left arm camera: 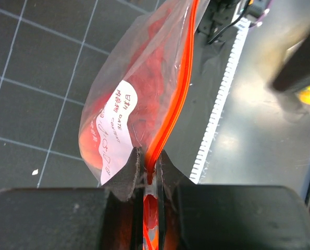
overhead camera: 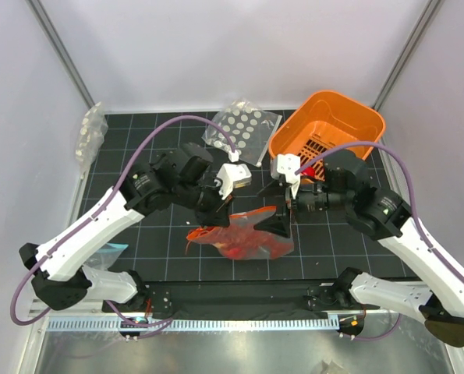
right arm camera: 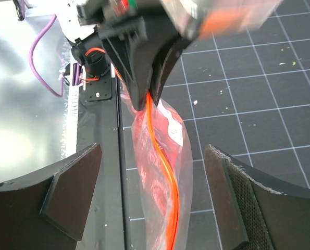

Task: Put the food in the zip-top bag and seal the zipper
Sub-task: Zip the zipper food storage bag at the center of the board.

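The zip-top bag (overhead camera: pixel 243 238) hangs just above the mat between both arms, with the red food (left arm camera: pixel 155 67) showing through its clear wall. A white label (left arm camera: pixel 115 130) is on one side of the bag. My left gripper (left arm camera: pixel 150 156) is shut on one end of the orange-red zipper (left arm camera: pixel 183 78), which runs away from its jaws. In the right wrist view, my right gripper (right arm camera: pixel 152 192) stands open, one finger on each side of the bag (right arm camera: pixel 162 156), not touching it. The zipper (right arm camera: pixel 165 172) curves down the middle between them. The left gripper (right arm camera: pixel 139 67) pinches the far end.
An orange slotted basket (overhead camera: pixel 329 128) stands at the back right. A clear bag of white discs (overhead camera: pixel 243 128) lies at the back centre and another clear bag (overhead camera: pixel 91 136) at the far left. The mat's front edge and a metal sill (overhead camera: pixel 239 343) lie just below the bag.
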`<state>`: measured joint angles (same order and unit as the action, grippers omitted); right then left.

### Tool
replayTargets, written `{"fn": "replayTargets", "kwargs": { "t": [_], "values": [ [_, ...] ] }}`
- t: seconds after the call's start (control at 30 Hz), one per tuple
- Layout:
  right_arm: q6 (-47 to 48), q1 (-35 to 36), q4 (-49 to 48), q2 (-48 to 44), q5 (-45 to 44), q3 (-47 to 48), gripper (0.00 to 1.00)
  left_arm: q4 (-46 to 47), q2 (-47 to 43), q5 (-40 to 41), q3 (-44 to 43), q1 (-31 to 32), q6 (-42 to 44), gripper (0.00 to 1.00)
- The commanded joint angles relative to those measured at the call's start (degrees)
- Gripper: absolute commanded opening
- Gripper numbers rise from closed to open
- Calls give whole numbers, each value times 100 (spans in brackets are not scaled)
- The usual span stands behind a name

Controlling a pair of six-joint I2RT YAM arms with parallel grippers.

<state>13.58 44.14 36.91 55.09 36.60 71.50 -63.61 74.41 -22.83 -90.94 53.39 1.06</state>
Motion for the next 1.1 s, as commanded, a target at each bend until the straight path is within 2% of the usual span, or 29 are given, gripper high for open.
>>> {"fn": "replayTargets", "kwargs": {
  "t": [0.0, 0.17, 0.3, 0.6, 1.07],
  "values": [
    [153, 16, 282, -69, -179, 452, 87, 86, -67, 191, 67, 23, 149, 0],
    [127, 16, 422, -130, -171, 513, 86, 60, -85, 253, 85, 32, 123, 0],
    [4, 16, 554, 63, 101, 566, 77, -10, -23, 305, -12, 102, 149, 0],
    [83, 112, 563, 432, 172, 672, 71, -81, 91, 498, -161, 304, 79, 0],
    [-189, 455, -209, 90, -135, -312, 62, 33, 249, 499, -530, 453, -36, 0]
  ]
}}
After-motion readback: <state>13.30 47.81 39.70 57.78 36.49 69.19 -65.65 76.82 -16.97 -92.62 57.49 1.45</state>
